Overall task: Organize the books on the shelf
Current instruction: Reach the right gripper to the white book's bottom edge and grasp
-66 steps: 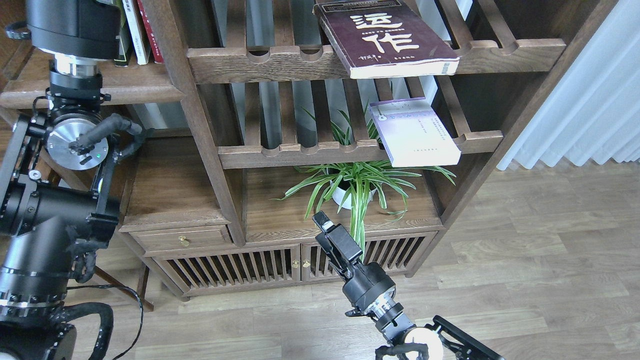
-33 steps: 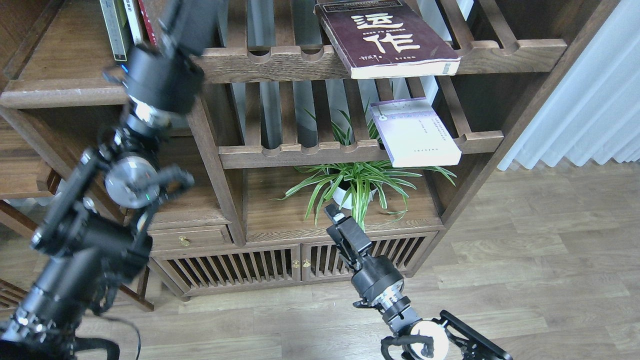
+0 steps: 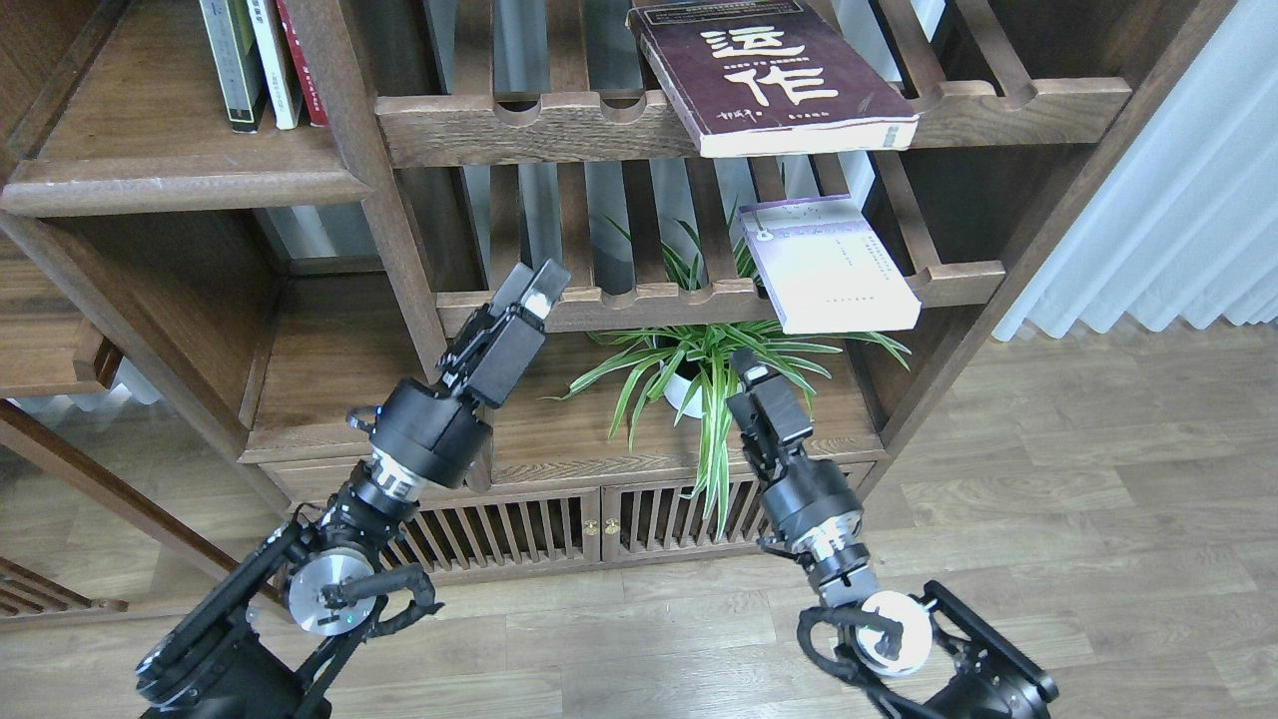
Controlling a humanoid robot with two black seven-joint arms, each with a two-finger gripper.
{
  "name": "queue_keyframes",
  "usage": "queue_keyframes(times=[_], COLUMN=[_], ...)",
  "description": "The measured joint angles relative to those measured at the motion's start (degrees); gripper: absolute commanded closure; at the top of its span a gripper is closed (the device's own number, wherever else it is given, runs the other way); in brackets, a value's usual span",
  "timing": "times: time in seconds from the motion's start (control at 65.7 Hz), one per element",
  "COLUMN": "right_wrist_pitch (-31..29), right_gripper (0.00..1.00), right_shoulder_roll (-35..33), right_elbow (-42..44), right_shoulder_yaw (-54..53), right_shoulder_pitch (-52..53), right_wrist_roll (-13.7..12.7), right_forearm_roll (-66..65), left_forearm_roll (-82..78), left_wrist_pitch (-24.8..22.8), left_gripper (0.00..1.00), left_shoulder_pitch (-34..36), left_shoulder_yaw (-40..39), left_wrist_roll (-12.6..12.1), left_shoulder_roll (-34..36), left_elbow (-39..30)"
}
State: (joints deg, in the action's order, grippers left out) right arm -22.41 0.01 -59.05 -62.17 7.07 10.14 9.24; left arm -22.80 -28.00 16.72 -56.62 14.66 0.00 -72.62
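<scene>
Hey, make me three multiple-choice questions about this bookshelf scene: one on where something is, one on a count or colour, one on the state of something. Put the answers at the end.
1. Where does the maroon book lie?
A. On the upper slatted rack, its corner past the front rail
B. On the floor
C. Standing on the solid shelf

2. How many books stand upright on the solid shelf at top left?
A. One
B. Three
C. Six

3. What is the left gripper holding?
A. The lavender-white book
B. The plant pot
C. Nothing

Answers:
1. A: the maroon book rests flat on the top rack and overhangs its rail.
2. B: three spines show side by side.
3. C: nothing sits in the left gripper, near the middle rack's rail; the lavender-white book lies on that rack, and the plant stands below.
</scene>
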Motion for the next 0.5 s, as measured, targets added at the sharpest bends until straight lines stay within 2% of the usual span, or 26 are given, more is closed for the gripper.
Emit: queue_keyframes(times=[0.167,0.243,0.502], right_wrist_pitch=[0.09,0.16,0.67], right_gripper=[0.02,0.02,0.02], right_shoulder_roll=[0.0,0.0,-0.01], right_elbow=[5.29,7.45,13.41], right_shoulder_yaw=[-1.16,-2.39,-6.82], right_shoulder_pitch=[2.33,3.74,7.4], right_wrist_roll=[-0.12,-0.18,-0.45], right_forearm_roll=[1.94,3.0,5.02], left_forearm_roll=[2.75,3.14,4.32], left_wrist_pitch=[0.0,0.0,0.0], left_gripper=[0.06,0.01,0.0], left_shoulder_pitch=[-0.16,-0.62,-2.01], left_shoulder_yaw=[-0.41,-0.23,1.81], left_wrist_roll=[0.02,0.03,0.27], left_shoulder_roll=[0.0,0.0,0.0], left_elbow=[2.93,3.52,3.93])
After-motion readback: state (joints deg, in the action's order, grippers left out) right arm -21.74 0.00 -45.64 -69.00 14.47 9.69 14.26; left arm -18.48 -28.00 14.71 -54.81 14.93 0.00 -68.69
